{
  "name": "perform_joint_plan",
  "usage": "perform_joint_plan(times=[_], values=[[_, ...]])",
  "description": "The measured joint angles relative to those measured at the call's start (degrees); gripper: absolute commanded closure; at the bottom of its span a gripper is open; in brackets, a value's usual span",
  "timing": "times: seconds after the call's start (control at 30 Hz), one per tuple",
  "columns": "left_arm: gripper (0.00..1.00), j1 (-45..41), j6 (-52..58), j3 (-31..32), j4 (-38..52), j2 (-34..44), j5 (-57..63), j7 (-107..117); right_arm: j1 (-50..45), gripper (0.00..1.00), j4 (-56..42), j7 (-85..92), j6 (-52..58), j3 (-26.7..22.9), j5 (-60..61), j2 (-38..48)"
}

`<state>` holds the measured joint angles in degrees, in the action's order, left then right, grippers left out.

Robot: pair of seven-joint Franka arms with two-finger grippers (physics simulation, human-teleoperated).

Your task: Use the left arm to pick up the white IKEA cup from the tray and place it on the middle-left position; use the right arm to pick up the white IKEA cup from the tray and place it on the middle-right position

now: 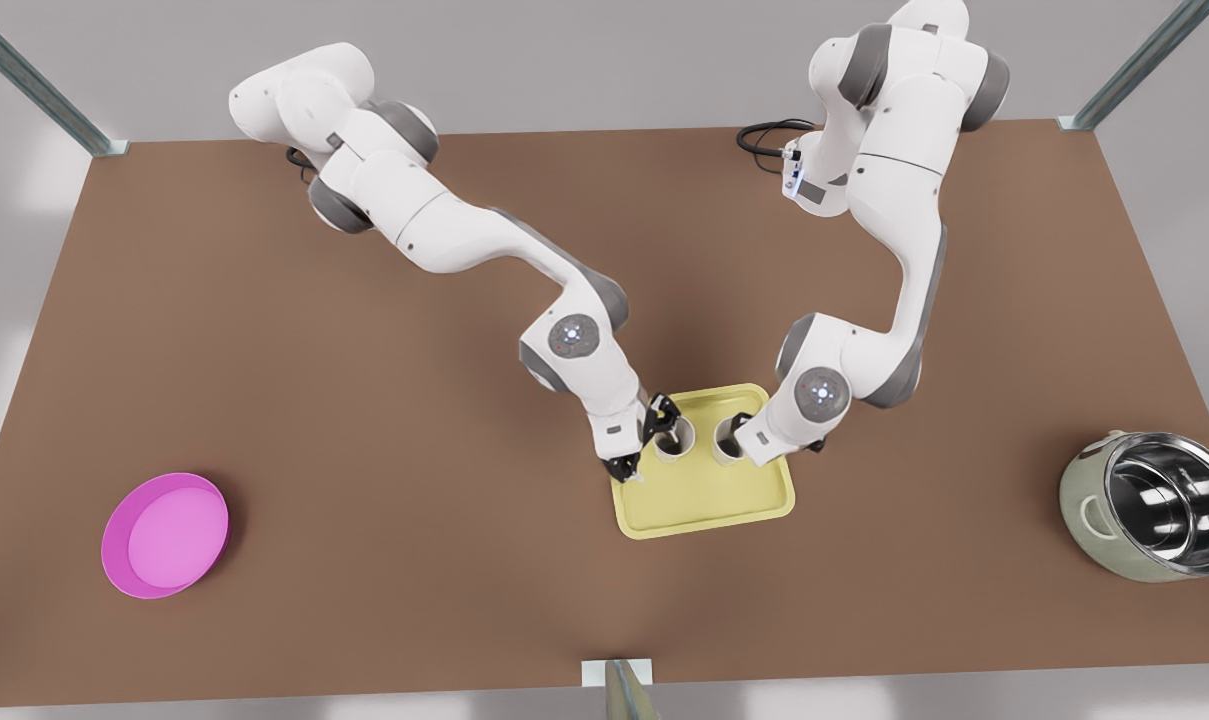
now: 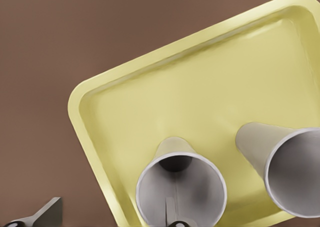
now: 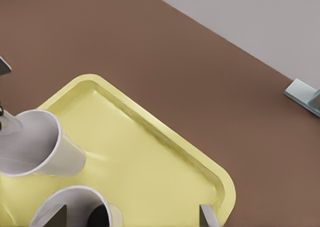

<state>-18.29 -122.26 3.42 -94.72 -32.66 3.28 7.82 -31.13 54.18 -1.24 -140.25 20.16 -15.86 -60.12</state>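
A pale yellow tray (image 3: 165, 152) lies on the brown table (image 3: 165, 52). Two white cups (image 3: 37, 144) (image 3: 80, 207) stand on it. The right gripper's fingers (image 3: 55, 218) straddle the nearer cup's wall, one inside, one outside.

- Two white cups, one (image 1: 673, 443) at the front view's left and one (image 1: 728, 441) at its right, stand side by side at the far end of the yellow tray (image 1: 704, 500), a narrow gap between them.
- The left pincer (image 1: 654, 440) straddles the left cup's rim; the right pincer (image 1: 734, 432) straddles the right cup's.
- Bare brown tabletop (image 1: 394, 500) spreads wide on both sides of the tray.
- A pink dish (image 1: 165, 535) and a steel pot (image 1: 1154, 505) sit well apart at the near corners.
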Motion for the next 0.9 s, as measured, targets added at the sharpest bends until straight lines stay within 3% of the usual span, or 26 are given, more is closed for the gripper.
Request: perform_joint_plan(times=[0.63,0.7,0.77,0.8,0.9], values=[[0.02,-0.3,-4.5,0.2,-4.4,-0.9,-1.5,0.7,-0.3,0.04,0.7,-8.2,-6.9,1.3,0.0,-5.9],[0.14,-0.5,-5.0,0.2,-4.4,-1.0,-2.9,0.8,-0.1,0.04,0.9,-8.7,-6.9,1.2,0.0,-5.9],[0.33,-0.5,-5.5,0.2,-4.4,-1.2,-3.8,0.8,0.0,0.08,1.2,-9.1,-6.9,1.1,0.0,-5.9],[0.38,-0.5,-5.7,0.2,-4.4,-1.2,-4.1,0.8,0.0,0.14,1.2,-9.3,-6.8,1.0,0.0,-5.9],[0.69,-0.5,-6.2,0.2,-4.2,-1.3,-4.7,0.9,0.0,0.36,1.3,-9.8,-6.8,0.4,0.0,-5.9]])
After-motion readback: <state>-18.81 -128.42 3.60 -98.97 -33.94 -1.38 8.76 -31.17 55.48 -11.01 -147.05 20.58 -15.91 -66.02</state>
